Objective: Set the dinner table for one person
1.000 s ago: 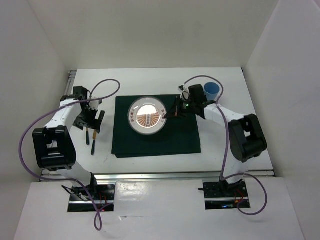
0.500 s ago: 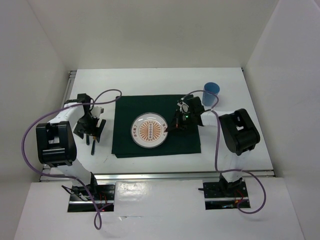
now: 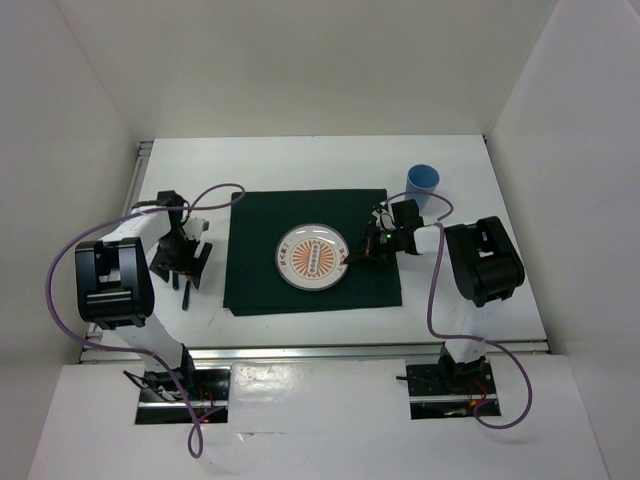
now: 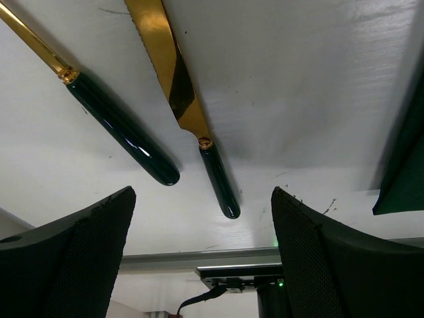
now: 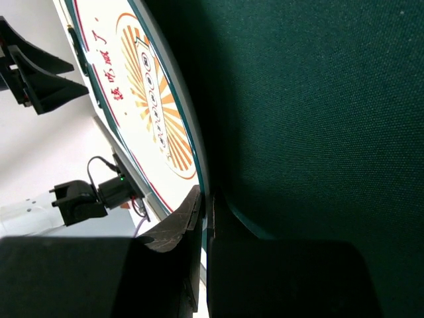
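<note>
Nearest my bases, my left claw [image 3: 185, 268] hangs with its fingers apart and empty over a gold knife [image 4: 189, 112] and a second gold utensil [image 4: 122, 136]. Both have glossy dark green handles and lie flat on the white dinner table [image 3: 300, 160], just left of the dark green cloth [image 5: 318, 99]. I judge them light, stiff and slick, and so low that I would pinch across a handle rather than the blade. Further in, my right claw [image 5: 209, 202] is clamped on the right rim of the patterned plate [image 3: 314, 258], which sits at about the centre of the cloth. I cannot tell whether it lies flat. It looks rigid, glazed and breakable, and held by one edge it will want to lever and slip, so I would keep it low and level. Beyond, near the cloth's far right corner, a blue cup [image 3: 422, 181] stands on the table, probably light and easily tipped.
</note>
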Robot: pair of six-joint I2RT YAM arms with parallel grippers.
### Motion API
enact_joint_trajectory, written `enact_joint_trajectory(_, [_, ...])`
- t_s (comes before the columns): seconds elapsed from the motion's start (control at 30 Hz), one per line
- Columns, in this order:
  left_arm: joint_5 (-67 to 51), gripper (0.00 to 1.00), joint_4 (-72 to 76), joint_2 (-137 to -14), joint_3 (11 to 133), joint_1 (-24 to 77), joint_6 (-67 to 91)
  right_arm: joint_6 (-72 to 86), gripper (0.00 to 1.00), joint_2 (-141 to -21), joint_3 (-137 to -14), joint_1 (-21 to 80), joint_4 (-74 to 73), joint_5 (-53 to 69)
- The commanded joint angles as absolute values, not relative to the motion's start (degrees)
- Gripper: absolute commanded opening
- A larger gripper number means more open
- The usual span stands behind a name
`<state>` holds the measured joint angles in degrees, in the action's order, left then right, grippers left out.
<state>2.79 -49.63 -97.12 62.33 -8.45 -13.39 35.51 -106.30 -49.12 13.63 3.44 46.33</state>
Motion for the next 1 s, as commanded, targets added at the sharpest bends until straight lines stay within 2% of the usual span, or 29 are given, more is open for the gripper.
enact_joint_trajectory(0.0, [3.16, 0.89, -49.83, -97.47, 61.09, -8.61, -13.62, 34.45, 0.0, -105.21, -50.0, 13.97, 5.63, 46.94])
enact_joint_trajectory(0.13, [3.16, 0.87, -49.31, -97.47, 60.03, -8.61, -13.62, 32.62, 0.0, -105.21, -51.32, 13.97, 2.83, 46.93])
enact_joint_trajectory(0.17, [3.69, 0.87, -49.31, -97.47, 60.03, -8.61, -13.62, 32.09, 0.04, -105.21, -52.11, 13.97, 2.12, 46.93])
enact_joint_trajectory(0.2, [3.69, 0.86, -49.31, -97.47, 60.03, -8.61, -13.62, 31.3, 0.18, -105.21, -52.12, 13.97, 1.41, 46.93])
enact_joint_trajectory(0.33, [3.69, 0.82, -49.31, -96.86, 59.42, -8.61, -13.62, 29.71, 0.53, -103.72, -53.35, 13.97, -2.01, 46.94])
enact_joint_trajectory(0.4, [3.69, 0.79, -48.78, -96.86, 58.89, -8.61, -14.15, 28.39, 0.59, -101.7, -53.96, 13.97, -3.86, 46.23])
enact_joint_trajectory(0.67, [2.11, 0.53, -48.25, -99.57, 58.89, -8.61, -14.15, 27.86, 0.6, -94.75, -55.72, 13.97, -7.73, 42.11])
enact_joint_trajectory(0.97, [2.11, 0.51, -48.77, -98.97, 61.08, -8.09, -14.15, 26.81, 0.6, -91.76, -56.34, 13.97, -10.72, 40.34])
